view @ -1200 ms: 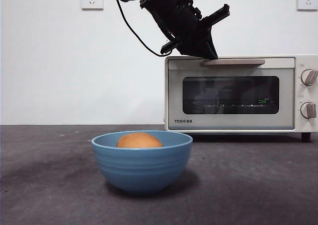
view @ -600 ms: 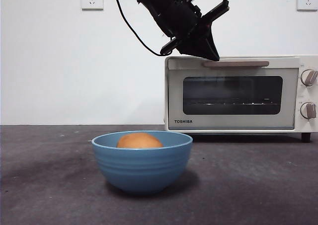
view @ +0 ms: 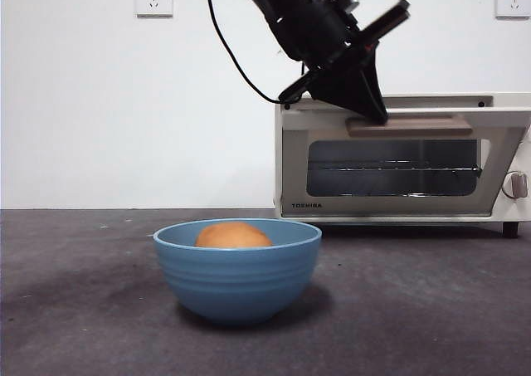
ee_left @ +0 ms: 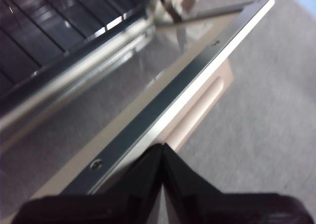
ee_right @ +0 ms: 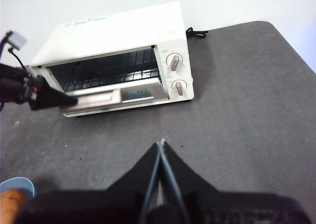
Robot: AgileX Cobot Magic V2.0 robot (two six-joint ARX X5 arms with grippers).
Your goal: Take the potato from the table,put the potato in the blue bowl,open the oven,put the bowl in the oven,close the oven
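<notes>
Front view: we see the oven (view: pixel 390 156) at the back right of the table (view: pixel 83 310), door tilted partway open, tan handle (view: pixel 408 126) running level left-right. Left gripper (view: pixel 365 102) sits on the handle's left end, jaws pressed together. Potato (view: pixel 233 235) lies in the blue bowl (view: pixel 237 268), well in front. Left wrist view: left gripper (ee_left: pixel 161 152) tips meet at the door's top edge (ee_left: pixel 163 110). Right wrist view: right gripper (ee_right: pixel 161 150) pinched together on nothing, well clear of the oven (ee_right: pixel 116 61).
</notes>
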